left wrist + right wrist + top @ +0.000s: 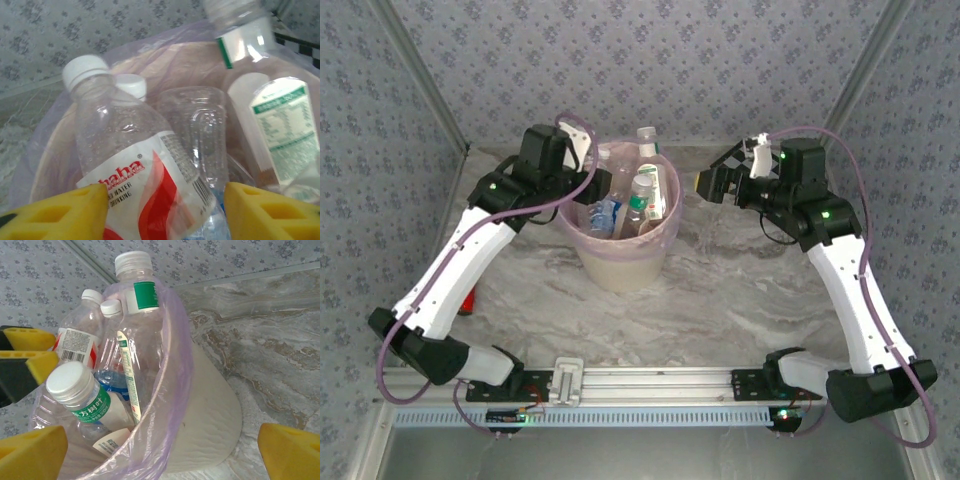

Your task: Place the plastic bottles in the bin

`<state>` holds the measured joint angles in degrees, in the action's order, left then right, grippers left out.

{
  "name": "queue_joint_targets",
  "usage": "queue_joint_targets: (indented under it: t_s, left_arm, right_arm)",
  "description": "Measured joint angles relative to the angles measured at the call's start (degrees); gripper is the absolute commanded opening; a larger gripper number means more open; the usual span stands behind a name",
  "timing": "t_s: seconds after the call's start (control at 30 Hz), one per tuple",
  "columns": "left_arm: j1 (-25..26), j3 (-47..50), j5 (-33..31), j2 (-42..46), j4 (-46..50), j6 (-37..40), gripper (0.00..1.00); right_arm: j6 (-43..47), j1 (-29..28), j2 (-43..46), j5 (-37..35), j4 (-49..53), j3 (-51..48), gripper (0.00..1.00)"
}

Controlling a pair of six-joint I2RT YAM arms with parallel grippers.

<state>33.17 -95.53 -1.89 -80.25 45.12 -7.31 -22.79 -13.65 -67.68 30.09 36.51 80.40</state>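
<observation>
While the plastic bottles [638, 195] are standing and leaning together inside the bin [620, 268], a round cream bucket with a pink liner in the middle of the table [750, 290], both arms are reaching toward it from either side. Every bottle that can be seen is sitting within the liner, caps mostly pointing up, a few necks poking above the rim. One red-labelled bottle [135, 170] is sitting directly between the yellow fingers of the left gripper [165, 200], which is hanging over the bin's left rim with its jaws spread wider than the bottle. The bottle's long axis is running away from that gripper, body nearest the fingers and white cap tilting up to the far left. Its side is coming very close to the left finger; whether they are touching cannot be told. The right gripper [162, 432] is hovering just beside the bin's right wall, apart from it, jaws also spread wide and holding nothing. The left arm is plainly the nearer one to the red-labelled bottle. Since that bottle appears to be already inside, the coming move probably calls for the left gripper backing straight out without snagging the liner. A small red object [470, 298] is lying on the table by the left arm.
</observation>
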Motion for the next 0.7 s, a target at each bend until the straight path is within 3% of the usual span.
queue_joint_targets:
  t_s: [0.27, 0.37, 0.47, 0.7]
  left_arm:
    - [-0.2, -5.7, 1.3, 2.0, 2.5, 3.2, 0.99]
    - [-1.9, -4.3, -1.0, 5.3, 2.3, 3.8, 0.99]
    - [-5.2, 2.7, -5.5, 11.2, -0.6, 4.1, 0.99]
    - [-14.0, 28.8, -19.6, 22.9, -12.4, 4.0, 0.99]
  right_arm:
    - [2.6, 0.6, 0.0, -3.9, 1.7, 0.1, 1.0]
    - [4.2, 1.7, 0.0, -7.7, 2.4, 0.0, 1.0]
    - [5.5, 2.3, 1.1, -14.7, 1.7, -2.2, 1.0]
    - [7.8, 4.2, 5.0, -29.9, -6.3, -21.0, 1.0]
